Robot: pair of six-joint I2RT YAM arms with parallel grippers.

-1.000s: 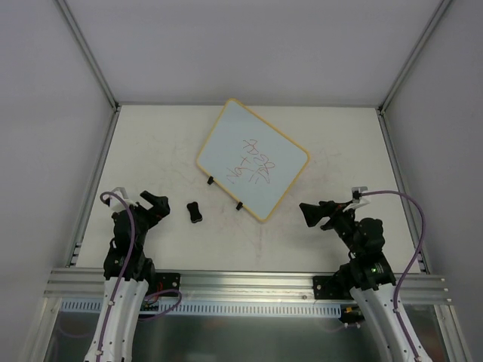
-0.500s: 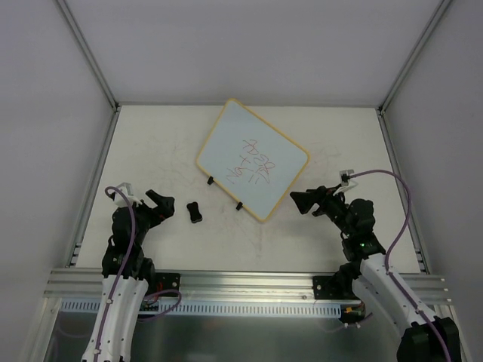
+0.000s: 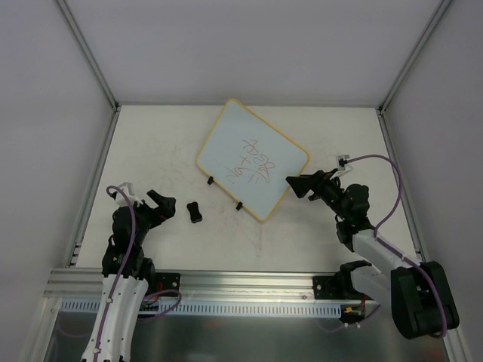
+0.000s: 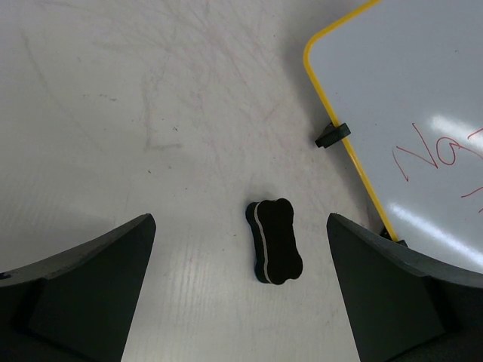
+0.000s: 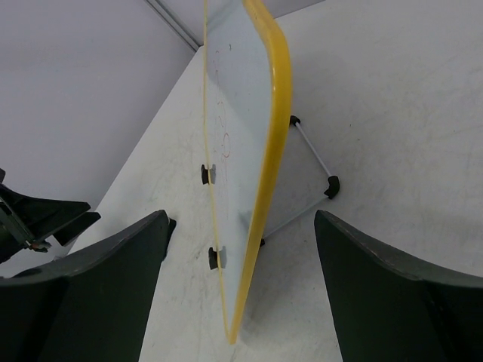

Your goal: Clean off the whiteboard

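The whiteboard (image 3: 253, 157) stands propped at a slant mid-table, its pale face carrying red writing (image 3: 254, 164) and two black clips (image 3: 210, 180) on its near-left edge. In the right wrist view its yellow rim (image 5: 266, 173) runs edge-on between my fingers. My right gripper (image 3: 300, 186) (image 5: 241, 226) is open and straddles the board's right corner without touching it. A small black eraser (image 3: 195, 212) (image 4: 273, 241) lies left of the board. My left gripper (image 3: 161, 202) (image 4: 240, 222) is open just short of the eraser, empty.
A wire stand leg (image 5: 311, 153) with black feet (image 5: 332, 186) props the board from behind. The table surface (image 3: 151, 143) is smudged, bounded by white walls and metal posts (image 3: 90, 53). An aluminium rail (image 3: 241, 283) runs along the near edge.
My right arm has reached forward and left until its jaws stand on either side of the board's corner, and they have narrowed a little. The left arm edged slightly toward the eraser.
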